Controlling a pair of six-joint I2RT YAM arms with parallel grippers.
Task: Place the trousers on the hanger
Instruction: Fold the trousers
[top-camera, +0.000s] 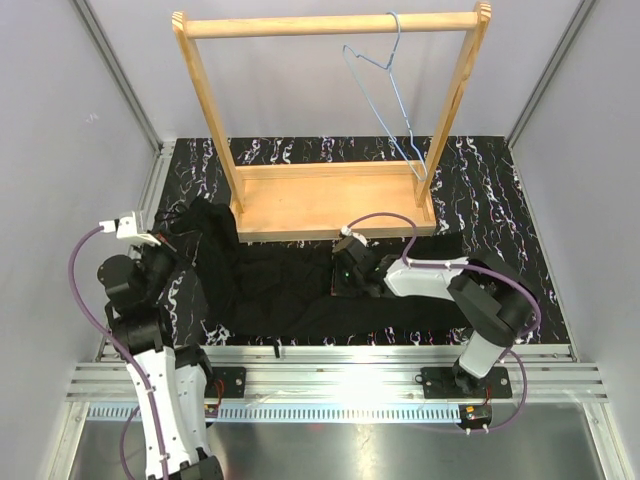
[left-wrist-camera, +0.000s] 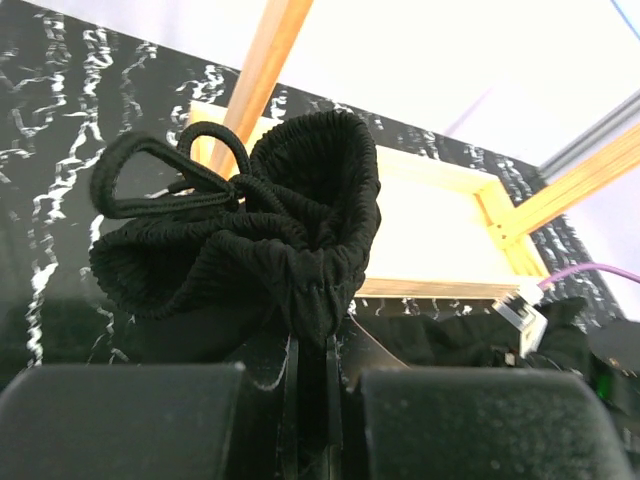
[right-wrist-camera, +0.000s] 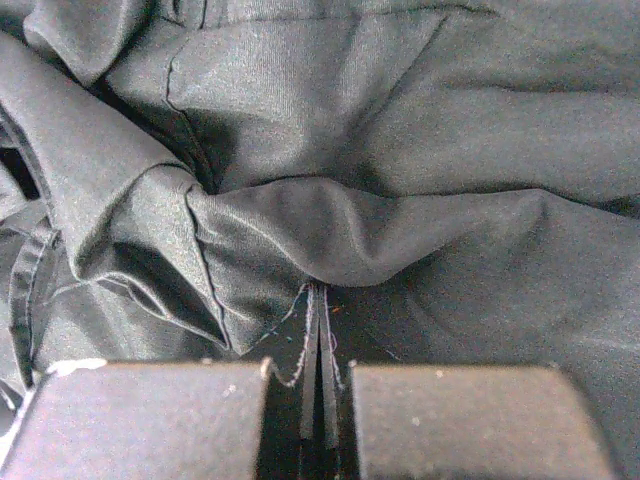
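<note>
On the left, the left pincer is pressed together on the elasticated waistband of the trousers. The left wrist view shows the gathered band bunched up above the closed fingers, with a drawstring loop flopping to one side. This end of the garment is raised high above the tabletop near the left post of the wooden rack.

From there the trousers hang down and run rightward as a wrinkled black strip along the near side of the rack's base, lying flat on the tabletop.

Towards the middle, the right pincer is clamped on a fold of the same fabric, which is puckered into a ridge just ahead of the fingers. The overhead view places this grip close to the rack's front edge.

Further right and well above, the hanger hangs by its hook from the rack's top bar near the right post. It is bare and well apart from the cloth.

As I judge it, only the grasping is done: both arms hold the garment, one at the waist and one further along. The full lift, the carry to the hanger and the draping over its lower wire are not yet done. The floppy cloth will probably sag between the two grips.
</note>
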